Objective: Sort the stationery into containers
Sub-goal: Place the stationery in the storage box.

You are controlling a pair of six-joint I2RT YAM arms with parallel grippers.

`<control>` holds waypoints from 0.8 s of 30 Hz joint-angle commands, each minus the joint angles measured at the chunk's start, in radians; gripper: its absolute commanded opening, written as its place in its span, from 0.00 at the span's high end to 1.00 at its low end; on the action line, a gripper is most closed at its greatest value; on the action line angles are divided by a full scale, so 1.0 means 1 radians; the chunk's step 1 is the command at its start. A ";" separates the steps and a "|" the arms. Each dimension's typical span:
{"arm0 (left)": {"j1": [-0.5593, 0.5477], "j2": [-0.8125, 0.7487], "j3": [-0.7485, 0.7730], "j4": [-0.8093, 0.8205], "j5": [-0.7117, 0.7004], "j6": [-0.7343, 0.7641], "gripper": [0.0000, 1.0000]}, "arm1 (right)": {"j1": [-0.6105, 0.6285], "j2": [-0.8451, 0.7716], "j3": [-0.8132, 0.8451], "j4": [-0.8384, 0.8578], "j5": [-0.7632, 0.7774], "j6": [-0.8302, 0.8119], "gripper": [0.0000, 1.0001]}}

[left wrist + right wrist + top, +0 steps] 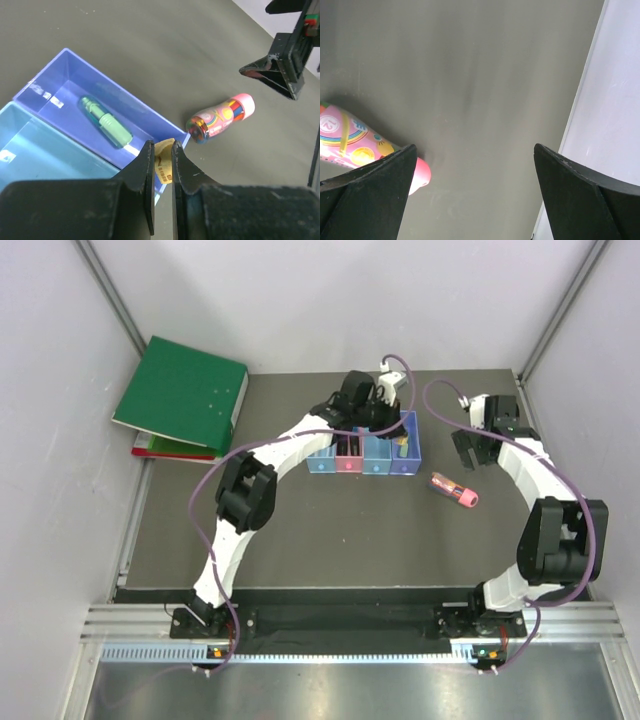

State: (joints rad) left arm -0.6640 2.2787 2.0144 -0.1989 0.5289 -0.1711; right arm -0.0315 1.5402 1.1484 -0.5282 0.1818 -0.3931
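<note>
The top camera sits high up behind both arms and looks down on the whole worktop (300, 530). The left wrist camera rides close above the left hand (161, 150) and looks down past it into the purple bin (65, 75). The right wrist camera hangs low over the worktop and looks out between the fingers of the right hand (474, 165). All three see the pink tube (455, 491).

Pale walls (330, 300) enclose a dark grey table (330, 530); green binders (185, 395) lie far left
</note>
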 commanded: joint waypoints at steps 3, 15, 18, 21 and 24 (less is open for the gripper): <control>-0.026 0.053 0.033 0.096 -0.038 0.008 0.85 | -0.015 -0.066 0.005 0.024 -0.028 -0.019 0.00; -0.026 0.088 0.050 0.098 -0.096 0.079 0.61 | -0.034 -0.273 -0.151 -0.058 -0.228 -0.279 0.00; -0.025 0.091 0.056 0.093 -0.110 0.090 0.51 | -0.034 -0.290 -0.168 -0.096 -0.264 -0.294 0.00; -0.025 0.078 0.058 0.076 -0.118 0.096 0.39 | -0.034 -0.285 -0.188 -0.112 -0.301 -0.316 0.00; -0.023 0.042 0.058 0.046 -0.129 0.116 0.34 | -0.034 -0.266 -0.214 -0.104 -0.320 -0.348 0.00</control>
State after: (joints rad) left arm -0.6899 2.3817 2.0331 -0.1589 0.4217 -0.0906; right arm -0.0555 1.2762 0.9588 -0.6235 -0.0700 -0.6807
